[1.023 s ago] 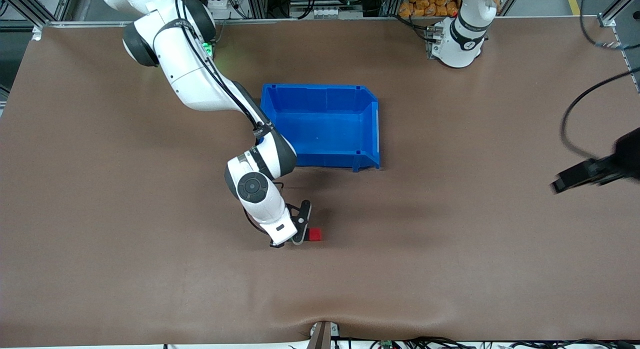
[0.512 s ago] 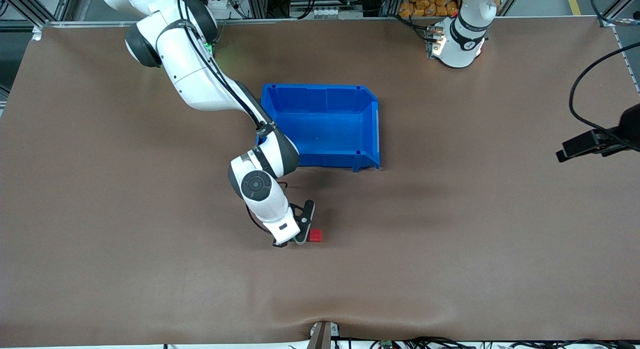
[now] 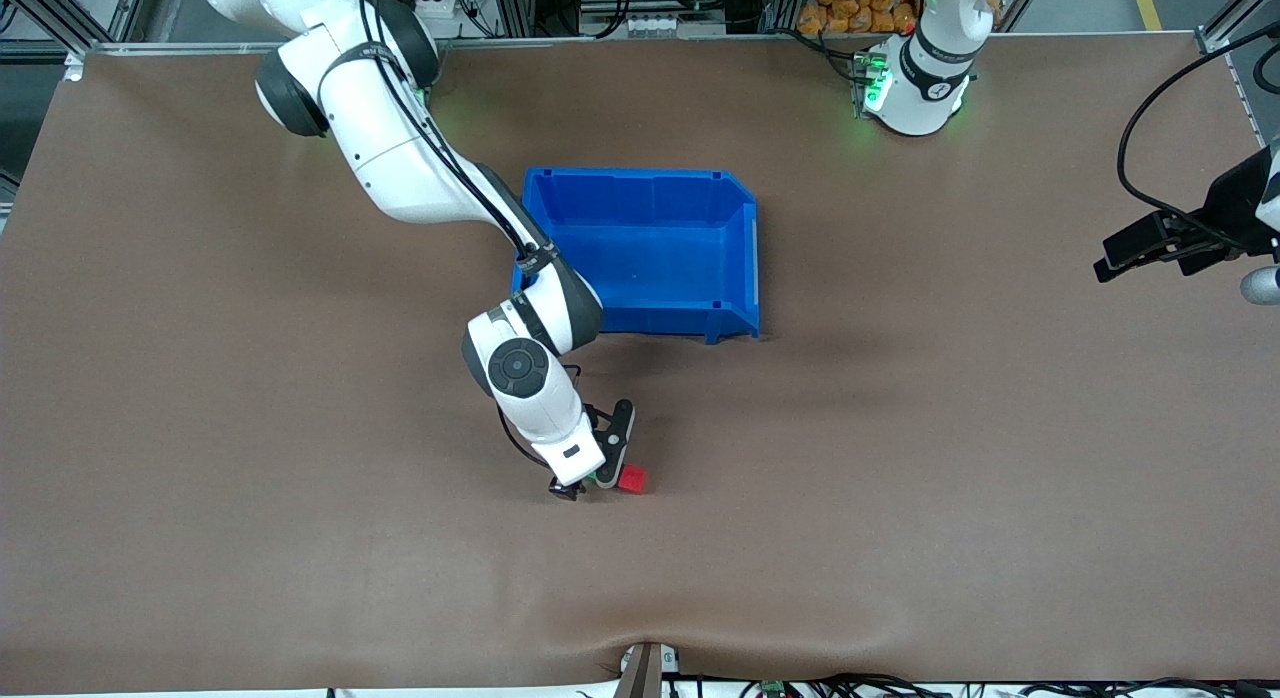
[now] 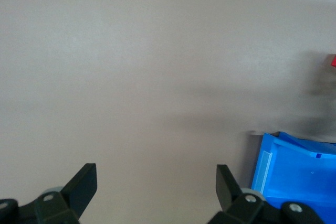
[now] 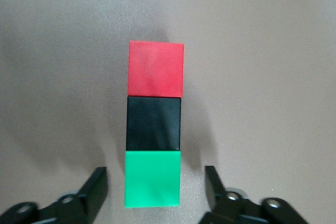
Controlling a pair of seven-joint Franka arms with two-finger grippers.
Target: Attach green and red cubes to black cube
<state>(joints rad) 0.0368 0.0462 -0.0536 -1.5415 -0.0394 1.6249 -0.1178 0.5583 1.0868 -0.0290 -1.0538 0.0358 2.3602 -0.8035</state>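
The black cube (image 5: 153, 123) lies on the brown table (image 3: 900, 478) between the red cube (image 5: 156, 68) and the green cube (image 5: 153, 179), all three touching in one straight row. From the front camera only the red cube (image 3: 632, 479) shows clearly, nearer to that camera than the blue bin (image 3: 650, 253); the rest of the row is hidden under the right arm's wrist.

The right gripper (image 5: 155, 190) is over the green end of the row with its fingers (image 5: 96, 184) spread, one on each side of the green cube and clear of it, so the row is released. A second ago that wrist sat in about the same place in the front view and covered about as much of the cubes; a sliver of green peeks out beside the red cube.

The left gripper (image 3: 1140, 250) is over the table's edge at the left arm's end, fingers (image 4: 84, 184) wide apart and holding nothing. It has moved since a second ago, now sitting higher in the front view.
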